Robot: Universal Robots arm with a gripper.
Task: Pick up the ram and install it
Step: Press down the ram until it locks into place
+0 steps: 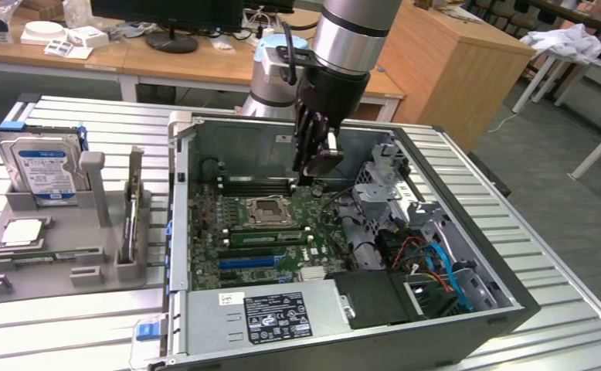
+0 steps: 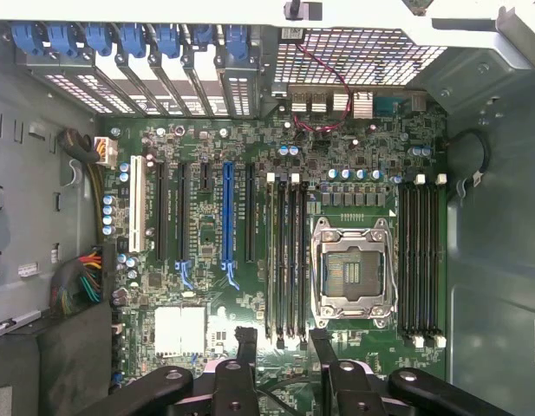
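Claw [image 1: 316,166] half open, empty, above motherboard [image 1: 327,232]. Exterior view: one ram [image 1: 267,237] looks seated at CPU socket's [image 1: 269,209] 6 o'clock. A second ram [image 1: 133,205] stands in holder [image 1: 94,178], case's [image 1: 208,147] 9 o'clock.

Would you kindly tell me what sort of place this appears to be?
Probably a robotics lab or workshop: a robot arm stands over an open computer case on a slatted metal table, with office desks behind.
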